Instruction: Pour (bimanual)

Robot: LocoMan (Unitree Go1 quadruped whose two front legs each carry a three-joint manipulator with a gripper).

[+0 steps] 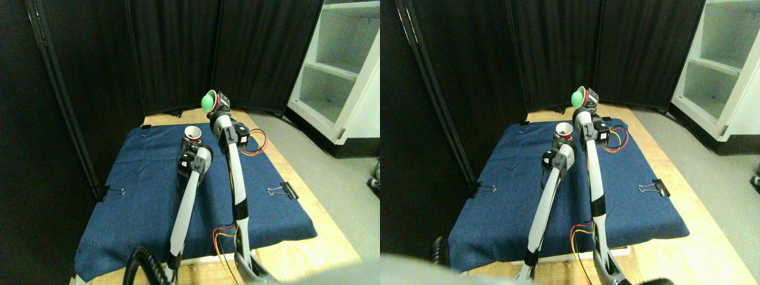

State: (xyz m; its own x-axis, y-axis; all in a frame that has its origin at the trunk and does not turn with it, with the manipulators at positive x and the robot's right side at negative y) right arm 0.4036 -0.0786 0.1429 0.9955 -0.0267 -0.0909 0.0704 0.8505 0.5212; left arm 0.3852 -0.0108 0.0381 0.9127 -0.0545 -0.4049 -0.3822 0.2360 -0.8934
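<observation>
Jaws of the right gripper (215,102) are clamping a green plastic cup (207,102), which is being held tilted high above the far end of the table (297,246); its mouth is facing left and down toward the other vessel. Jaws of the left gripper (191,142) are sitting against a white cup with a red band (192,133), apparently closing on it, though their exact spacing cannot be told at this size. This white cup is standing upright, lower than and just to the left of the green one, over a dark blue cloth (142,184) that is covering the wooden table and is being pinned by black binder clips (284,190) at its edges. By judgement, the pour is under way or about to begin. Risk: the green cup's mouth is lying slightly right of and well above the white cup's opening, so contents may be falling past the rim onto the cloth. Further tilting may also be loosening the grip, and the two pale limbs, standing near each other, may be colliding.
</observation>
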